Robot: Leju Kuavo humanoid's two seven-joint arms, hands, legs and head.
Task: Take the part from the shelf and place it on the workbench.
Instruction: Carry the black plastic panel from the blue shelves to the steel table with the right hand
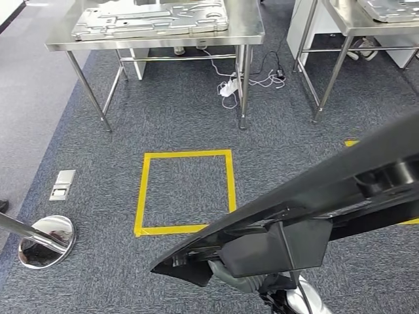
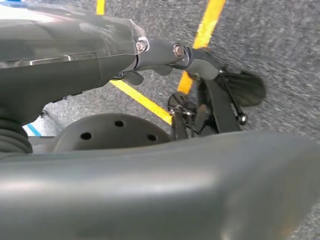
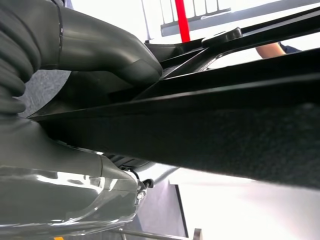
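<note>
The long black part rides low across the front, the right hand clamped on it, the left hand seemingly beneath; keep it level until over the steel table.

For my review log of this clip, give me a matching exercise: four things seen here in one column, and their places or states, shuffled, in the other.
Things:
1. black part
2. yellow tape square
3. grey metal panel
4. white power strip

Places or states:
A. lying on top of the steel workbench
B. held up in the right hand
C. on the carpet under the workbench
D. stuck flat on the carpet in front of the workbench

Pairs: 1-B, 2-D, 3-A, 4-C
</note>
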